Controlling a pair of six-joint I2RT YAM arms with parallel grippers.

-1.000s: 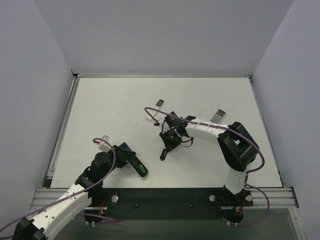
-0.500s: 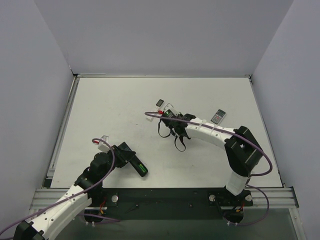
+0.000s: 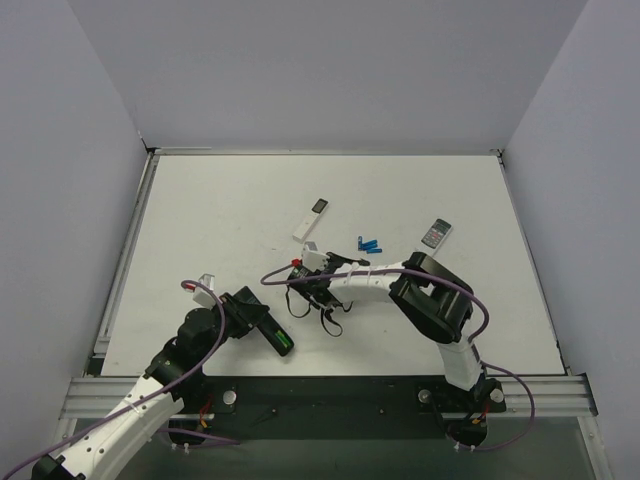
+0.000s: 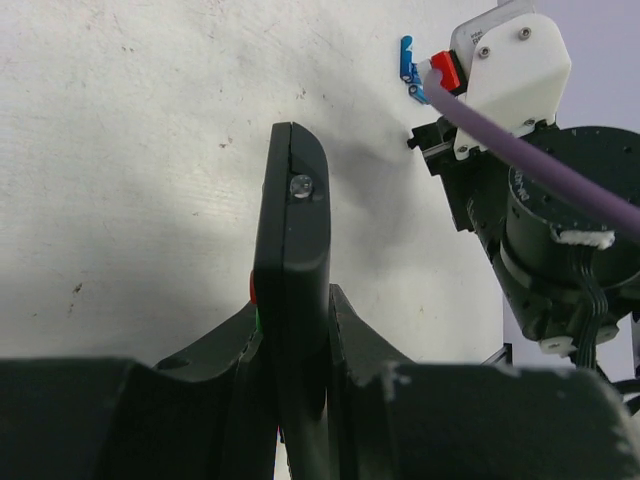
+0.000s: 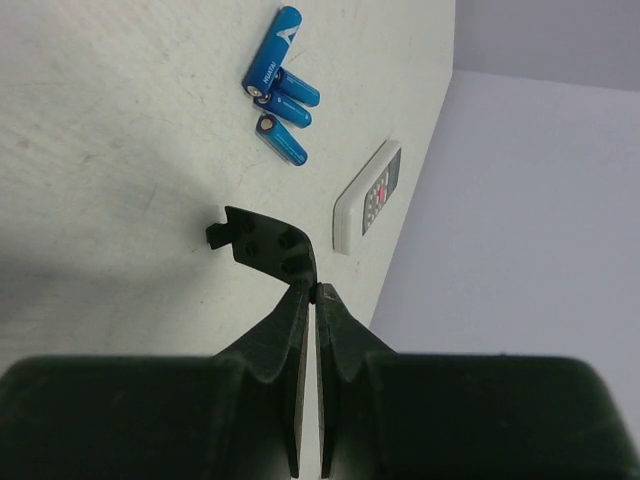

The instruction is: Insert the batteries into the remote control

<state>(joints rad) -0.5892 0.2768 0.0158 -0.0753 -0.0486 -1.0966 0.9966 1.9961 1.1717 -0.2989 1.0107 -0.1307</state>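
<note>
Carries black lid (image 5: 268, 240), pinched by right fingers (image 5: 285, 340), away from remote control (image 4: 293, 240) pinched by left fingers (image 4: 352, 335).

A long slim black plastic remote control (image 4: 292, 250), seen edge-on, is clamped in the black left gripper (image 4: 296, 335). Upper right of it, small blue cylindrical cells (image 4: 409, 72) lie beside a black-and-white robot wrist (image 4: 540, 230).
</note>
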